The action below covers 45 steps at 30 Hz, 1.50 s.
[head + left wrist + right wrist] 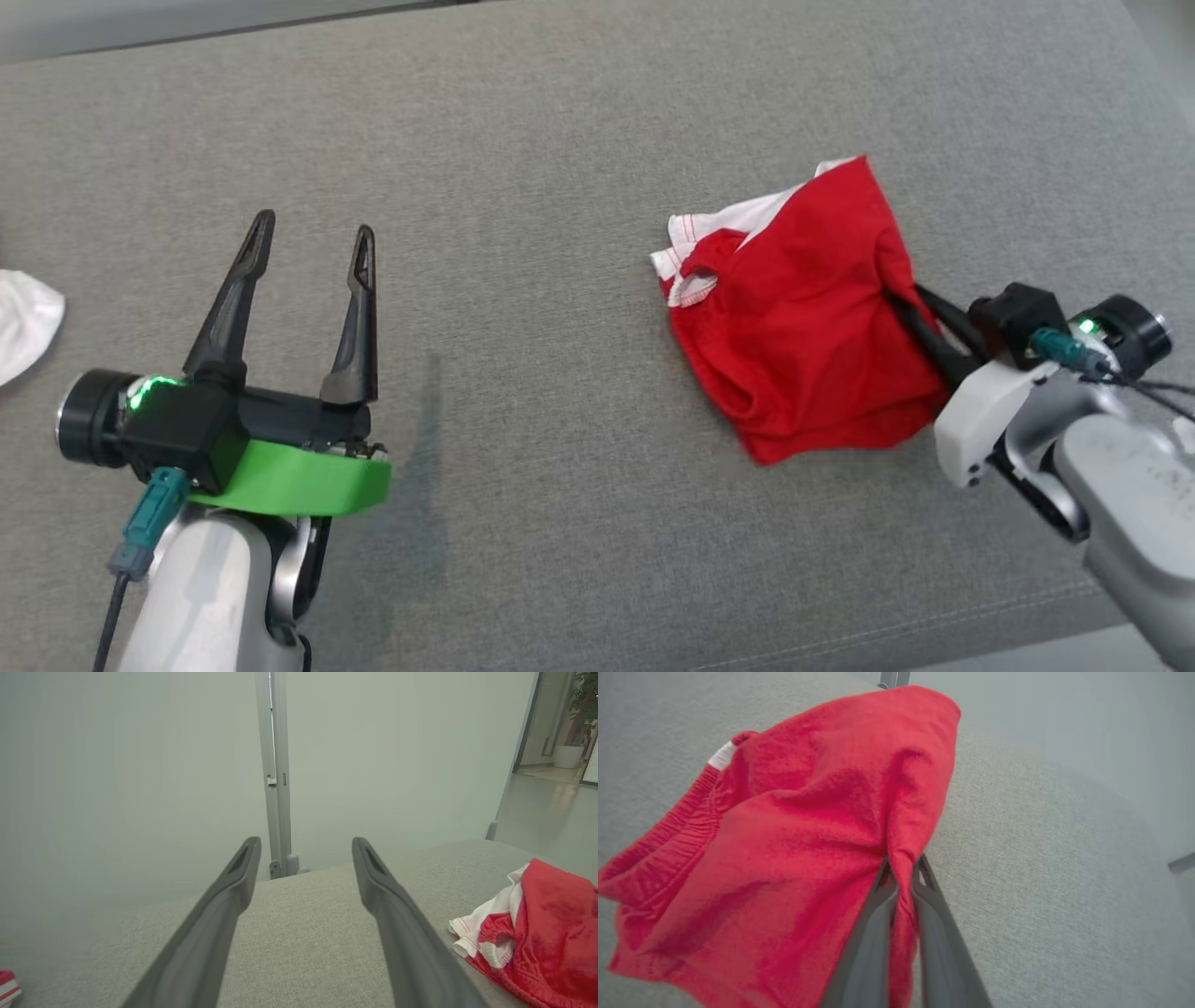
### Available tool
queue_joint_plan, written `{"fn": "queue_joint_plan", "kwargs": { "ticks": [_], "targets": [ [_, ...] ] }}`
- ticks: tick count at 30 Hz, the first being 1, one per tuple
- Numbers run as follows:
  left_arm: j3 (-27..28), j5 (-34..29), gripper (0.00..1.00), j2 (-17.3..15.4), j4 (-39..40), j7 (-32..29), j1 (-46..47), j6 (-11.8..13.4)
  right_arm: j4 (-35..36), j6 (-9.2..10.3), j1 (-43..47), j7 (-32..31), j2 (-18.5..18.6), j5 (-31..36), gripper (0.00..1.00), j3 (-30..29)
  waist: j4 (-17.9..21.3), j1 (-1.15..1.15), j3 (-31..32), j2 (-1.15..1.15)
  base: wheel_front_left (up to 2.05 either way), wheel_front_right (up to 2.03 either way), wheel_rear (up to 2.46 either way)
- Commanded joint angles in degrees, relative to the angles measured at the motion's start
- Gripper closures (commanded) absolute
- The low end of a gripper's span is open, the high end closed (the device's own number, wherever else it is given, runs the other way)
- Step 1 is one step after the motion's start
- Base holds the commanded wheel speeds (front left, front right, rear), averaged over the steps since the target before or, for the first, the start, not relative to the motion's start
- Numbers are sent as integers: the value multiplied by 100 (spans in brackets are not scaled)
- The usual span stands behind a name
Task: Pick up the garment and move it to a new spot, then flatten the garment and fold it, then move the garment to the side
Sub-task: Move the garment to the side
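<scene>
White cloth (23, 322) on grey cushion (560, 140), far left; potted plant (584, 704) beyond.

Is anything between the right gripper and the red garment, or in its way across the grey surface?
Nothing separates them: the right gripper is shut on a fold of the red garment. Leftward over the grey surface stand the open left gripper and, at the far edge, a white cloth.

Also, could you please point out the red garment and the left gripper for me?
red garment (803, 327): head view, middle of the red cloth.
left gripper (314, 224): head view, midway between its open fingertips.
</scene>
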<state>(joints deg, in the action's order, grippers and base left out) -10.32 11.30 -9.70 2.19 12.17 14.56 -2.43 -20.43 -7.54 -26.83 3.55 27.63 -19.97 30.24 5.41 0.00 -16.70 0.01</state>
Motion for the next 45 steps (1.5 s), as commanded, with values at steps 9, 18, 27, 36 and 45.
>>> {"fn": "queue_joint_plan", "kwargs": {
  "ticks": [9, 18, 27, 36, 45],
  "targets": [
    [-84, -226, 0, -370, 674, -414, 523, -111, -633, 11, -1049, 562, 1175, 16, 100, 207, 1032, 0, -1308, -1, 0, 0, 0],
    [-231, -342, 0, -622, 1104, -754, 900, -221, -1675, 10, -1701, 1010, 1426, 155, 100, -413, 1242, 0, -1934, -1, 0, 0, 0],
    [-312, -373, 0, -741, 1201, -883, 1057, -252, -2557, 10, -2223, 1140, 832, 394, 0, -1083, 1237, 0, -2124, -1, 0, 0, 0],
    [-286, -222, 0, -643, 967, -668, 782, -101, -1374, 10, -1695, 1163, 108, 464, 0, -2817, 1126, 0, -1695, -1, 0, 0, 0],
    [-224, 6, 0, -425, 585, -350, 474, 83, 424, 10, -485, 1165, -1148, 653, 0, -3696, 732, 0, -969, -1, 0, 0, 0]
  ]
}}
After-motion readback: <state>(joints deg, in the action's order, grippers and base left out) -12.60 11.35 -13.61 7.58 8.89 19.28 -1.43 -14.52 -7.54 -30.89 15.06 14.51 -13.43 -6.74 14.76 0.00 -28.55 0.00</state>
